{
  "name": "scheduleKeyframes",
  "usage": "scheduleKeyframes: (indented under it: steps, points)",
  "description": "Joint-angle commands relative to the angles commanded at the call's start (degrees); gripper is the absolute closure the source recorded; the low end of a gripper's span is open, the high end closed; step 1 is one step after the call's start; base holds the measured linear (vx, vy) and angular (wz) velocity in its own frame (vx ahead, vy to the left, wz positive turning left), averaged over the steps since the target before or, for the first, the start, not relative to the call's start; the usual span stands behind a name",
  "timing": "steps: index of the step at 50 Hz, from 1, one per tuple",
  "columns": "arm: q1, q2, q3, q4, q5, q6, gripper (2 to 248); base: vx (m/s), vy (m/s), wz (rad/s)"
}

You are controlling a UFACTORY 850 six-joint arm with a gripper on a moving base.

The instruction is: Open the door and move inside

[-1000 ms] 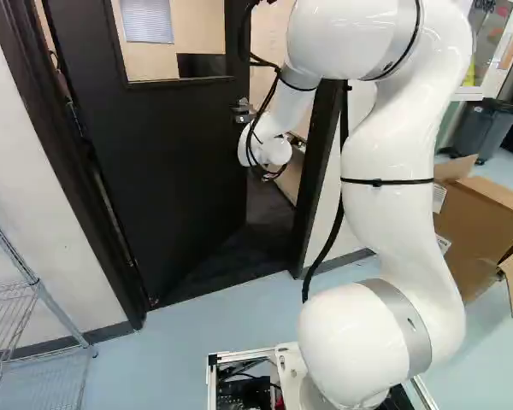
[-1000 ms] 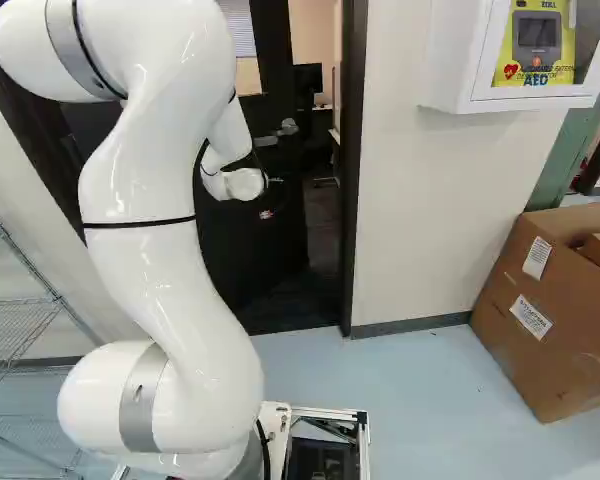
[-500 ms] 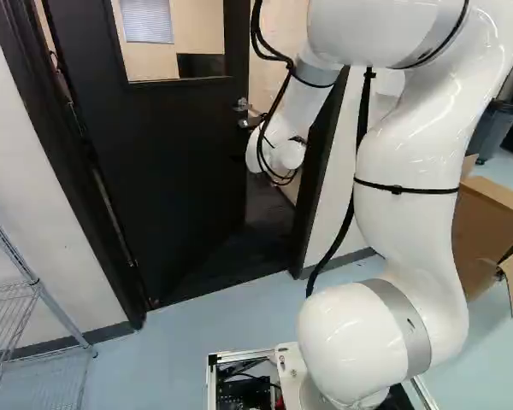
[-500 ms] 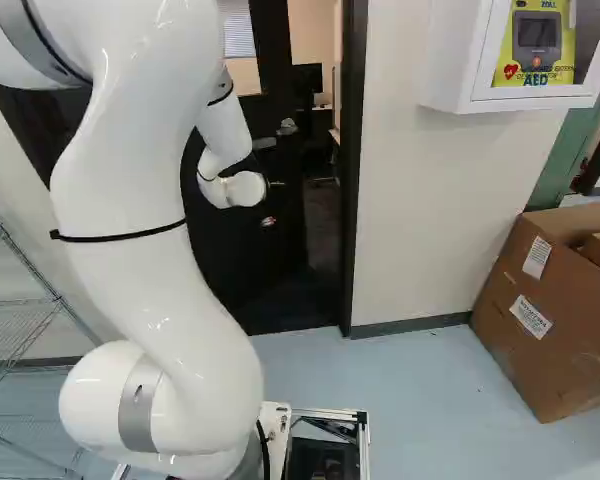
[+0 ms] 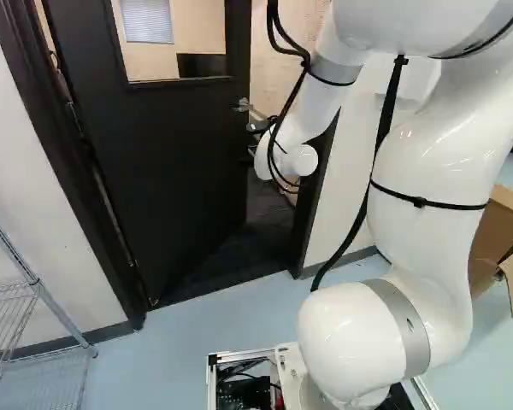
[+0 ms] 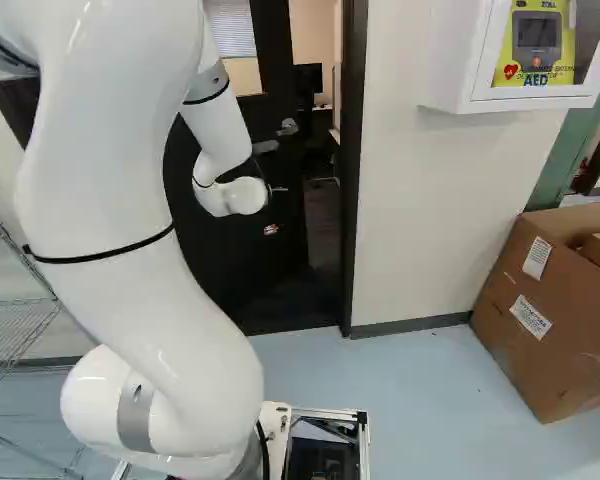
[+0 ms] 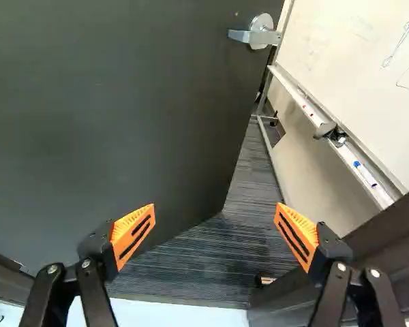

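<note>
Dark door (image 5: 171, 171) ajar | arm (image 5: 432, 166) arched fwd twd it | jaws (image 6: 270, 229) spread

One black door (image 5: 179, 171), one whiteboard (image 7: 361, 75)

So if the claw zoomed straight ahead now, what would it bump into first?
The claw would probably meet the black door first, near its free edge; depth is unclear, so it might just slip past.

Ahead of the fingers (image 7: 131, 231), the door (image 7: 123, 116) looks smooth and matt, its handle (image 7: 249, 36) shiny metal, with ribbed, matt carpet (image 7: 211, 255) between them.
</note>
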Motion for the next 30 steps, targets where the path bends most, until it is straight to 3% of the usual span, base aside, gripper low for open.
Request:
scheduleKeyframes:
  steps: [30]
  points:
    - [-3.1,8.5,9.1,0.0,0.0,0.0,3,0.000,0.000,0.000]
